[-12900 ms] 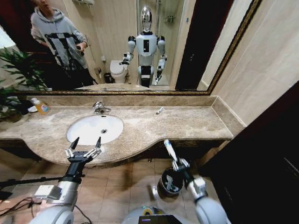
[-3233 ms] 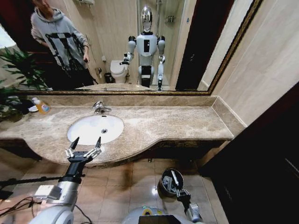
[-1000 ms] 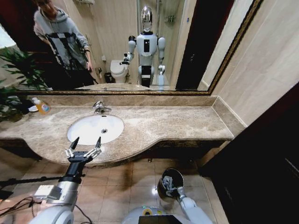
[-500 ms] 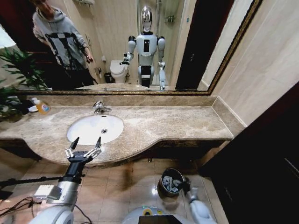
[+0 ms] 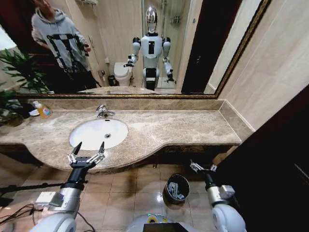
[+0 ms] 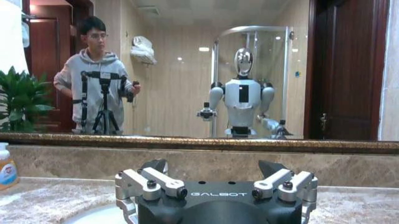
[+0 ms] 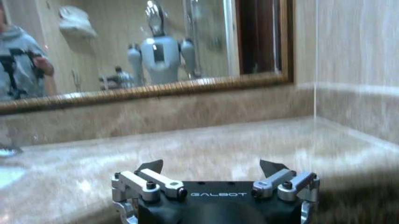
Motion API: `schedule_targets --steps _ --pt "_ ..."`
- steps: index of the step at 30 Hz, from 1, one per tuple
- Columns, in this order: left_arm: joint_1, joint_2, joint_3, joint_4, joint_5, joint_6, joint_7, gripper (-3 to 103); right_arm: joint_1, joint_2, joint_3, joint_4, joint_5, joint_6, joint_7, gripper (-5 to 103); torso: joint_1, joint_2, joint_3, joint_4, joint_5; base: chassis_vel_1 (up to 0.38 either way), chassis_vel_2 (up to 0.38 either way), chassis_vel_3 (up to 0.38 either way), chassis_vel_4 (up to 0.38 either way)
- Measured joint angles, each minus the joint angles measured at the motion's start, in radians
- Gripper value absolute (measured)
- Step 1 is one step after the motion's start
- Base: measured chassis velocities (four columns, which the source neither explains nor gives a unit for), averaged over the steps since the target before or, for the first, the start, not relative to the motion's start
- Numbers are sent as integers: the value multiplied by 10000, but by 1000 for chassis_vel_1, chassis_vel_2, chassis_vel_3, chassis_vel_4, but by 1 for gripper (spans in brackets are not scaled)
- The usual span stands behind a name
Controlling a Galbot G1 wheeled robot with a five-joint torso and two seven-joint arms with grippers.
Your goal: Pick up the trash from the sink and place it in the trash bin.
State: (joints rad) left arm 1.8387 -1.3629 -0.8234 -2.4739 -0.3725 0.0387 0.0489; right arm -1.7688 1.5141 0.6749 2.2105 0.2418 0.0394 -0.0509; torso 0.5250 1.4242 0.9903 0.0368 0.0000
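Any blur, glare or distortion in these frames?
Head view: wide-angle bowing of the mirror frame, a glare spot on the floor tiles. Right wrist view: soft throughout, countertop smeared. Left wrist view: sharp, ceiling lights reflected in the mirror.

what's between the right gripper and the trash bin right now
Nothing. In the head view the right gripper, fingers open and empty, hangs beside and above the trash bin, with bare floor tile between them.

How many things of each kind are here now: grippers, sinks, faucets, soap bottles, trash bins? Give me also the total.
grippers: 2 (left gripper, right gripper)
sink: 1
faucet: 1
soap bottle: 1
trash bin: 1
Total: 6
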Motion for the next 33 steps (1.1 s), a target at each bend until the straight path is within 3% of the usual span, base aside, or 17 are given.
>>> schedule_targets --steps 8,11,33 --pt "0 -1 0 0 0 0 0 100 -292 469 -483 1288 -1402 846 -14 100 0 0 0 0 0 0 0 0 0" --pt "0 0 0 0 0 0 0 100 -227 606 -684 1664 -1683 781 -95 100 1 0 1 1 -1 0 0 0 0" --pt "0 0 0 0 0 0 0 100 -223 602 -909 1866 -1995 474 -842 100 1 0 1 0 -1 0 0 0 0"
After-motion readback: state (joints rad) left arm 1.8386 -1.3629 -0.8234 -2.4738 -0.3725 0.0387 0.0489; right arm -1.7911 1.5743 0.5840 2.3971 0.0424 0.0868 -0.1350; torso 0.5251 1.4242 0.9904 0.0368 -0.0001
